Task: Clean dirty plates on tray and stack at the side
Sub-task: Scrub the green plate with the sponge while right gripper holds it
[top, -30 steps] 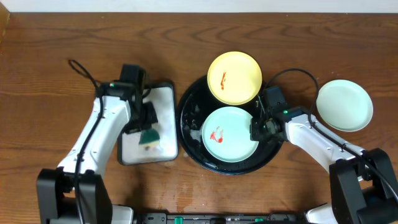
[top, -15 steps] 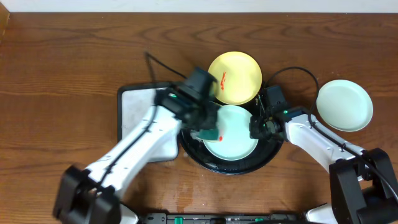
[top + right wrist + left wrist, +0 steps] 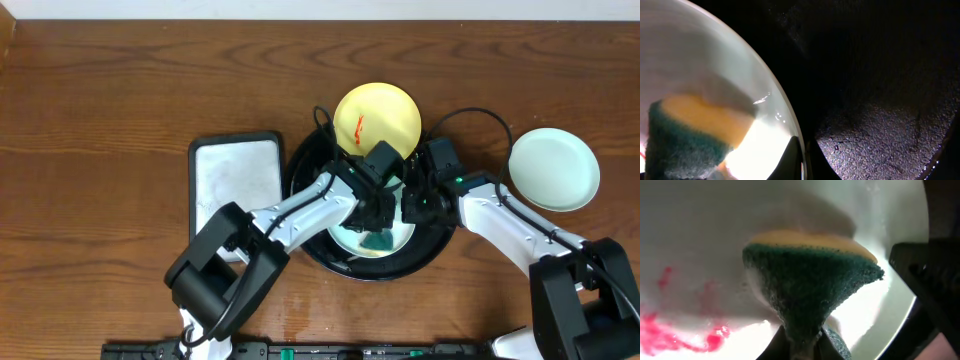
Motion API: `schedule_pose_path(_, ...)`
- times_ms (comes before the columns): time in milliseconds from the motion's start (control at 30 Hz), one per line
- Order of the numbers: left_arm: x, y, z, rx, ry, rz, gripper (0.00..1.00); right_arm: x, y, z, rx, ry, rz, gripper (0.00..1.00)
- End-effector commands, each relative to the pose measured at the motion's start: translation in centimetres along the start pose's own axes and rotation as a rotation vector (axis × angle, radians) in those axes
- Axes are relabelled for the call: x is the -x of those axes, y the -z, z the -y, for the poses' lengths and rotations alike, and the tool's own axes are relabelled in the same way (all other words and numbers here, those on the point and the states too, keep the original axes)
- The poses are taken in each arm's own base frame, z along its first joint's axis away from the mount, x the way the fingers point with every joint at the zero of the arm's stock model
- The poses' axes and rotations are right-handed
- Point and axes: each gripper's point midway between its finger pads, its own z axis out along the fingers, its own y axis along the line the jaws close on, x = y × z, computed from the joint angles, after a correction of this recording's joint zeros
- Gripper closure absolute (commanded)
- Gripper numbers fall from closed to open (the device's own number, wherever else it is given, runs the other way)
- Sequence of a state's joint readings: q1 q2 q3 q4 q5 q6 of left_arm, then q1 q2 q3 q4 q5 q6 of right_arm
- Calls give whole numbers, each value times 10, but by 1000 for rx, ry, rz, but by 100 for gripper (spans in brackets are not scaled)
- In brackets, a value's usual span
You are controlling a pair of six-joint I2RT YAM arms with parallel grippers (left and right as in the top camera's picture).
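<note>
A pale mint dirty plate (image 3: 398, 238) lies in the round black tray (image 3: 310, 225), with red smears (image 3: 670, 332) on its face. My left gripper (image 3: 378, 222) is shut on a green-and-yellow sponge (image 3: 810, 280) that presses on this plate (image 3: 715, 225). My right gripper (image 3: 408, 207) is shut on the plate's right rim (image 3: 790, 125), which is pinched between its fingers (image 3: 796, 162). A yellow dirty plate (image 3: 377, 122) with a red smear rests on the tray's far edge. A second mint plate (image 3: 554, 168) sits on the table to the right.
A white rectangular tray (image 3: 235, 185) lies on the wooden table left of the black tray. The left arm (image 3: 290, 215) stretches across the black tray's left half. Wet black tray floor (image 3: 880, 75) shows beside the held rim.
My left arm has carried the sponge from the white tray rightwards onto the mint plate in the black tray. The right gripper has stayed on the plate's rim.
</note>
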State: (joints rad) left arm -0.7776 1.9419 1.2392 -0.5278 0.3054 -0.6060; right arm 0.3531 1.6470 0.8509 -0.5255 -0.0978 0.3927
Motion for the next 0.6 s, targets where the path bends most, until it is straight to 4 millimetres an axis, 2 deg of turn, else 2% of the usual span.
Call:
schedule_pose_path(0, -1, -23, -34, 70, 91, -54, 92, 3, 3, 0, -11, 13, 10, 99)
schedule_pose_path(133, 12, -14, -69, 174, 150, -23, 93, 1, 3, 0, -13, 12, 3, 99)
schedule_pose_path(267, 29, 12, -109, 337, 211, 54, 93, 1, 3, 0, -13, 12, 5, 99)
schedule_pose_path(400, 41, 36, -132, 461, 197, 126, 92, 1, 3, 0, -13, 12, 4, 99)
schedule_pose_path(567, 40, 47, -149, 585, 138, 144, 93, 1, 3, 1, -14, 12, 3, 99)
